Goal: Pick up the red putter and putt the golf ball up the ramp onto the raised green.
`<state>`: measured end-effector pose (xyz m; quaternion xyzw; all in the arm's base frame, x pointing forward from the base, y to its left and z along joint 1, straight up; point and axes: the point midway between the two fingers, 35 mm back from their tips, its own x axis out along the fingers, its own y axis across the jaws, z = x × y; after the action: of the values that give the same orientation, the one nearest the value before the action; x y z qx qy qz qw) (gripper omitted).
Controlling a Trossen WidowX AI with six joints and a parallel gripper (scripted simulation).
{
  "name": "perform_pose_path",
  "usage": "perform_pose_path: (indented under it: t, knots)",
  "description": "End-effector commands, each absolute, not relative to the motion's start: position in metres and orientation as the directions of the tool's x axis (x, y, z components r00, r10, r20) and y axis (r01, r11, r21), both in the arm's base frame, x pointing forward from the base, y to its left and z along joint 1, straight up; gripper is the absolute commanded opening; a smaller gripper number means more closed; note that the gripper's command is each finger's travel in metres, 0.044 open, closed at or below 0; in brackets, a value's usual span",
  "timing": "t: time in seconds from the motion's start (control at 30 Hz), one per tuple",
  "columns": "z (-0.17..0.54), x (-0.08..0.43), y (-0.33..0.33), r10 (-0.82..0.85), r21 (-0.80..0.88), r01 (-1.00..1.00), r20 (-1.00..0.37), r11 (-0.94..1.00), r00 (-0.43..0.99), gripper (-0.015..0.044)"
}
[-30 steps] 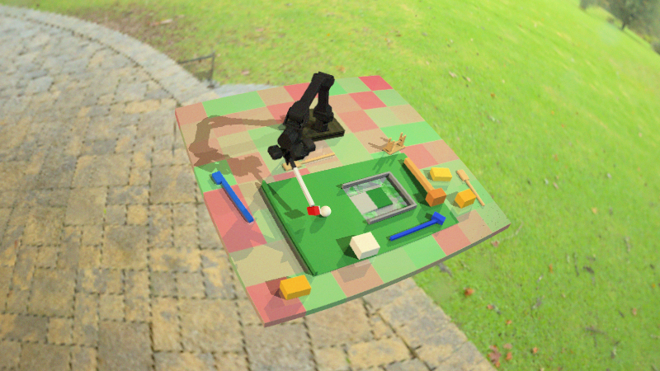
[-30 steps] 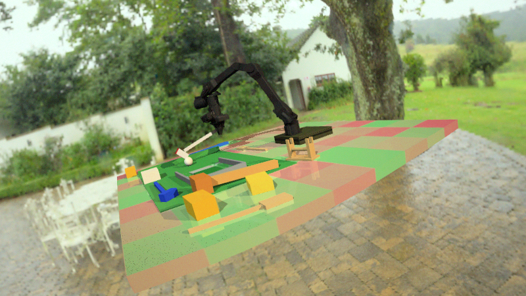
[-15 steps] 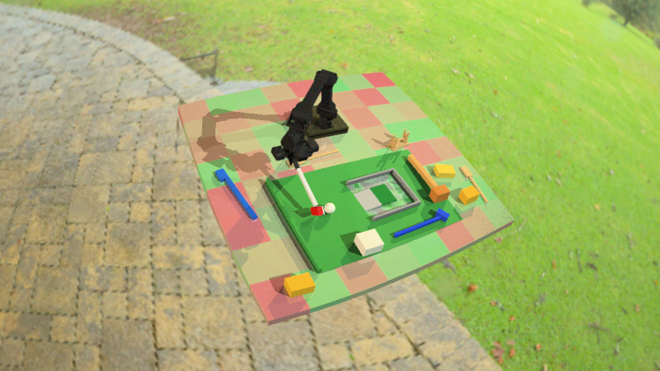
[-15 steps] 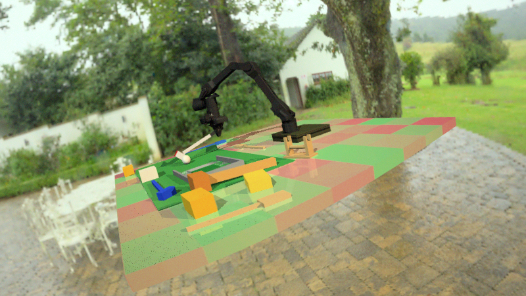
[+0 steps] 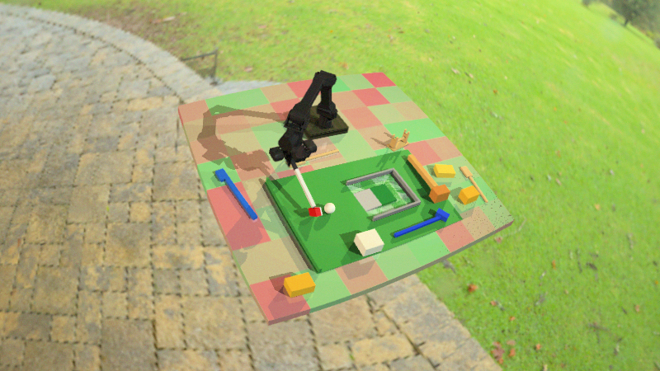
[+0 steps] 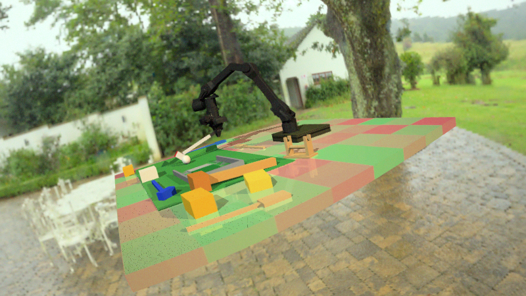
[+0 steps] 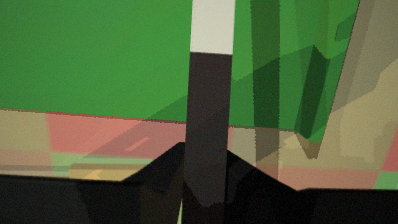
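Observation:
My gripper (image 5: 291, 163) (image 6: 217, 133) (image 7: 197, 151) is shut on the dark grip of the red putter, above the mat's near-arm edge. The red putter (image 5: 304, 188) (image 6: 196, 144) (image 7: 212, 25) slants down, its white shaft ending in a red head with a white face. The head is low over the green mat, close beside the white golf ball (image 5: 329, 208) (image 6: 186, 159), on the side away from the ramp. Whether they touch is unclear. The pale grey ramp (image 5: 365, 199) leads to the raised green (image 5: 385, 194), with a grey wall (image 5: 397, 213) (image 6: 229, 161) around it. The putter's head is outside the wrist view.
A white block (image 5: 368, 242) (image 6: 148, 173) and a blue mallet (image 5: 417, 224) (image 6: 166, 193) lie past the ball. Another blue club (image 5: 238, 195) lies left of the mat. An orange mallet (image 5: 422, 172) (image 6: 242, 170) lies beyond the wall. A wooden stand (image 5: 398, 140) (image 6: 299, 147) is near the arm's base.

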<state>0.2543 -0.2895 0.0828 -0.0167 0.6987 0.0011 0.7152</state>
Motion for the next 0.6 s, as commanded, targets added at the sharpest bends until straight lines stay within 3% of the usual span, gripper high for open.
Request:
perform_pose_path:
  t: [0.0,0.33,0.57]
  knots:
    - [0.084,0.255,-0.305,-0.028,-0.029,-0.023,-0.999,0.999,0.029,0.0]
    - [0.082,0.254,-0.305,-0.022,-0.022,-0.017,-0.999,1.0,0.027,0.0]
    - [0.084,0.259,-0.218,-0.019,-0.019,-0.02,-0.999,1.0,0.029,0.0]
